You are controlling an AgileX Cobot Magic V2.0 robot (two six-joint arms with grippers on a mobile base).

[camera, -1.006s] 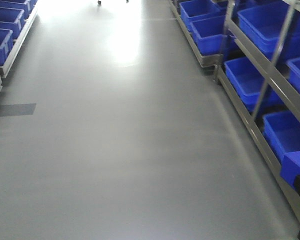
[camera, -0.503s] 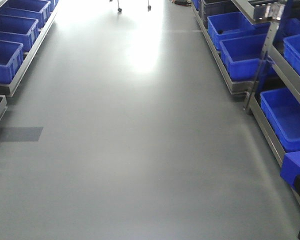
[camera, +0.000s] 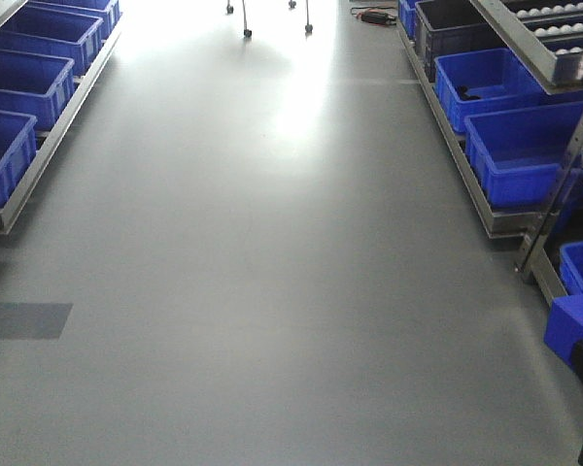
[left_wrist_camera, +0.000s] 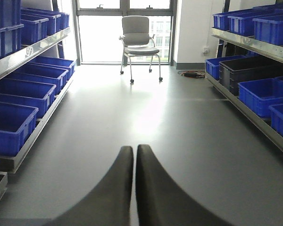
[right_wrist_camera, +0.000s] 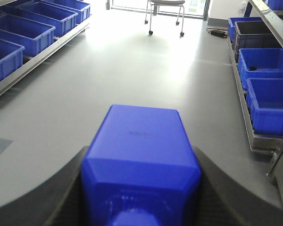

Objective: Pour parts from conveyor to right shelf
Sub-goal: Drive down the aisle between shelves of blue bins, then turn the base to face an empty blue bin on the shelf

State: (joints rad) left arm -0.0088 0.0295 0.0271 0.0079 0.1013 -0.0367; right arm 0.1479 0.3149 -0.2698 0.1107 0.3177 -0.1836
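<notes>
Right wrist view: right pincer [right_wrist_camera: 140, 154] clenched on the cube [right_wrist_camera: 141, 127]; left pincer [left_wrist_camera: 134, 154] closed, empty. Shelf [camera: 554, 44] stands just right. Any base jolt or slack grip could drop the cube onto the floor [camera: 272, 291].

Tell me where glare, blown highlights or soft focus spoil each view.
Front-facing view: window glare washes out the floor at top centre. Left wrist view: the windows are blown out, the shut left tool nearly black. Right wrist view: the blue part blurs toward the bottom edge, floor glare beyond.
</notes>
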